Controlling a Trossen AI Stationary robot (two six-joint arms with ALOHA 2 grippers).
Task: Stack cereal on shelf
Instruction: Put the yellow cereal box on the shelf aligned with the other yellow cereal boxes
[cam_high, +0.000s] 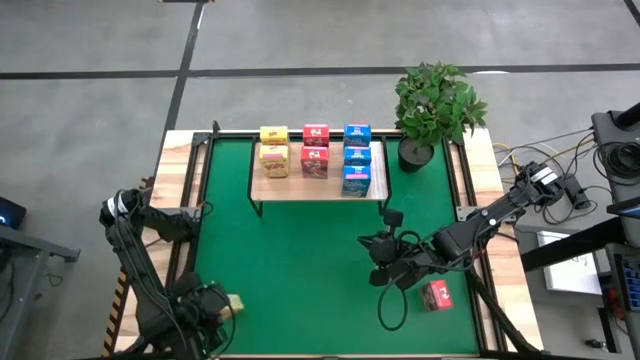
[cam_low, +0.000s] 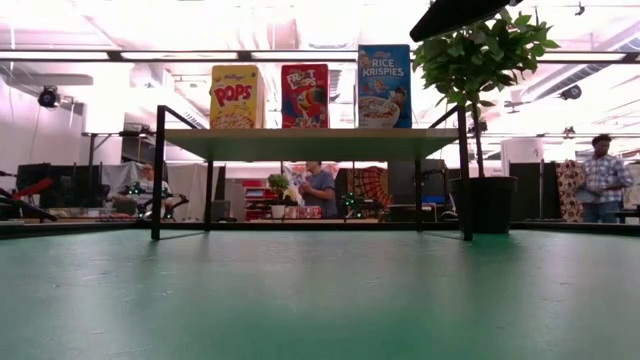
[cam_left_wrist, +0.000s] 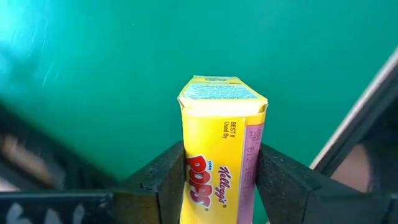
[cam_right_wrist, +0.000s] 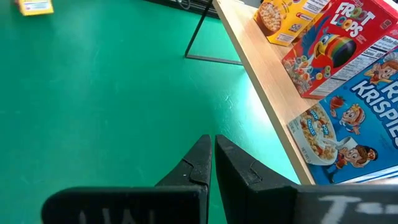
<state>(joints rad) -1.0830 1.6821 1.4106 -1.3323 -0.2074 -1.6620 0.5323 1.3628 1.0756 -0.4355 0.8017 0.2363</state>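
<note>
- We see the left end effector (cam_left_wrist: 221, 180) low at the counter's (cam_high: 300, 260) near-left corner. Its fingers (cam_left_wrist: 165, 180) flank a yellow Pops box (cam_left_wrist: 221, 155), touching both sides; box is held above the mat.
- Right end effector (cam_right_wrist: 213, 163) clenched, nothing in it, hovering over the mat between shelf (cam_high: 320, 186) & a red box (cam_high: 438, 295) lying near the counter's right edge.
- On the shelf we count 2 yellow boxes (cam_high: 273, 152), 2 red (cam_high: 315, 150), 3 blue (cam_high: 357, 158), in 3 rows by colour.
- Plant (cam_high: 435, 105) at far-right corner, just beside the shelf.
- People in the room behind, well apart from the counter.
</note>
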